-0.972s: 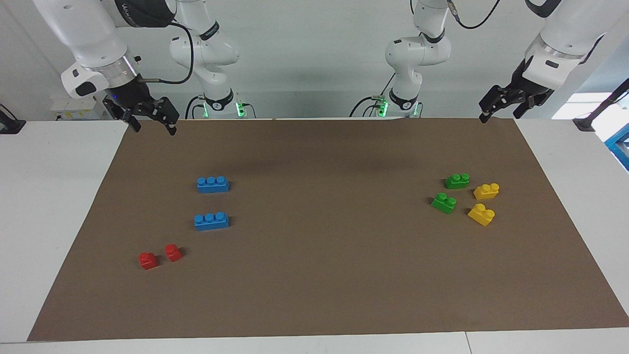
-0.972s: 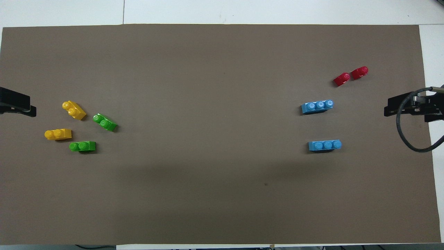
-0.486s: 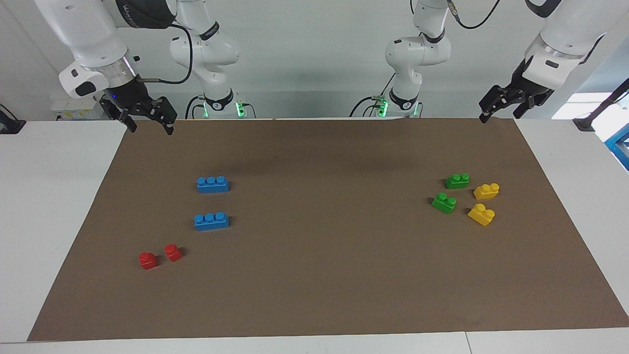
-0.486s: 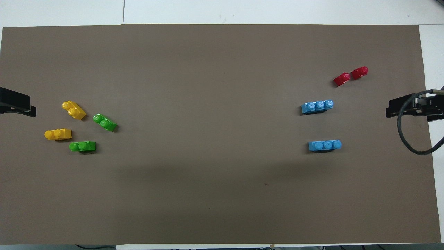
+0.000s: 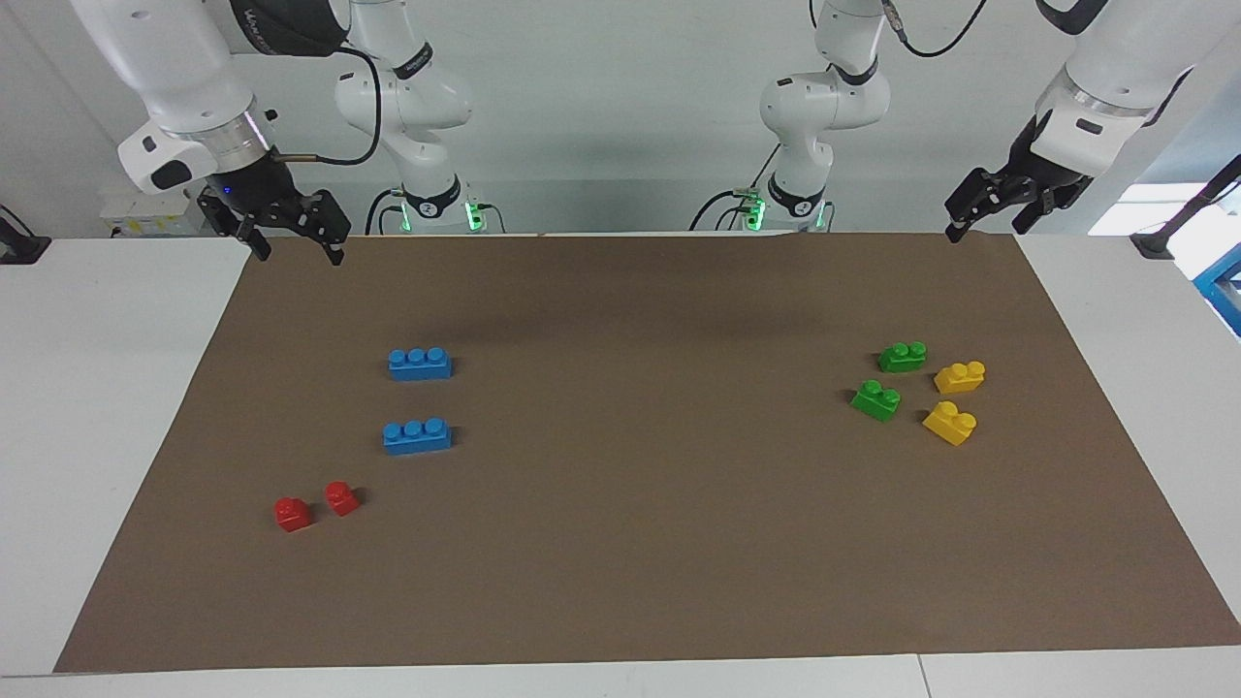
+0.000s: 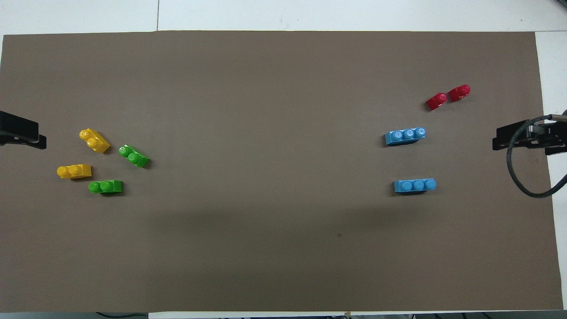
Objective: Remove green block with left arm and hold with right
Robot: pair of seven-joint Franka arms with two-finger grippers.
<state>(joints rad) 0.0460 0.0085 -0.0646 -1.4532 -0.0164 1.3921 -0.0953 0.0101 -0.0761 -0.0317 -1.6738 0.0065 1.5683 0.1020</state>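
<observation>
green block [image 5: 902,357] at 3 o'clock on bench: light, stiff, slick plastic; pinch long flat sides below studs. left claw [image 5: 989,215], right claw [image 5: 289,235] both apart, empty.

A white tabletop [image 5: 97,388] carries a wide brown paper sheet [image 5: 640,543] across most of its surface. A plain pale wall [image 5: 620,116] rises at the robots' end, evenly lit, with soft shadows on the sheet.
</observation>
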